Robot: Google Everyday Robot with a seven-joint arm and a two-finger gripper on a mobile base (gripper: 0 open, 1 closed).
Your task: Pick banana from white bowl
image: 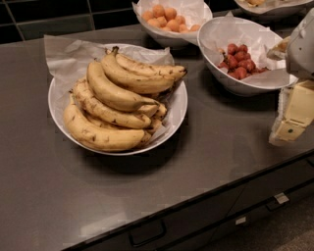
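Note:
The wide, shallow white bowl [177, 110], lined with crinkled white paper, stands on the dark counter at the left and holds several bananas. The thick, strongly curved, smooth yellow banana [110, 90] lies in the upper middle of the pile. A longer dark-tipped banana [147, 74] lies behind it and a brown-speckled one [105, 112] in front of it. My gripper [293, 117] is at the right edge of the view, above the counter's front right part. It is well to the right of the bowl and holds nothing.
A deeper white bowl with red fruit [240, 61] stands at the back right, just behind my gripper. A bowl with orange fruit [167, 18] is behind it in the middle. A third bowl [274, 6] shows at the top right. Drawers with handles [147, 234] run below the counter's front edge.

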